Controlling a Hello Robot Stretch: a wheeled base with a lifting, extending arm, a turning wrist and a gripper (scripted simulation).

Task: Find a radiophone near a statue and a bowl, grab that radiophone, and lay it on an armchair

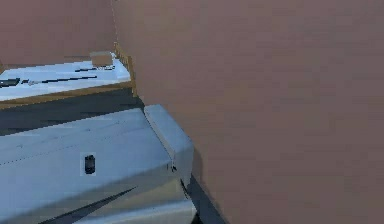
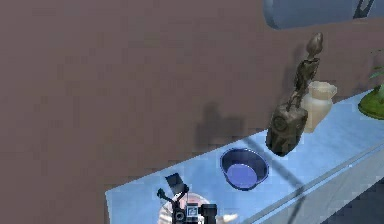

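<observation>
Arm side view: my gripper [image 2: 187, 208] sits low at the counter [image 2: 330, 152], a small dark blob [image 2: 172, 182] beside it, left of the bowl [image 2: 243, 168] and statue [image 2: 292, 112]. I can't tell its finger state or whether it holds anything.

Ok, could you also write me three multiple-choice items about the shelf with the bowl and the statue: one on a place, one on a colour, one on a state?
1. In the arm side view, where is the bowl?
A. on the shelf, left of the statue
B. on the floor
C. on top of the statue

2. What colour is the bowl?
A. orange
B. white
C. blue

3. How does the bowl stand?
A. upside down
B. mouth up
C. on its side

Answers: 1 A, it rests on the shelf just left of the statue's base. 2 C, its rim and inside are blue. 3 B, its hollow inside shows.
</observation>
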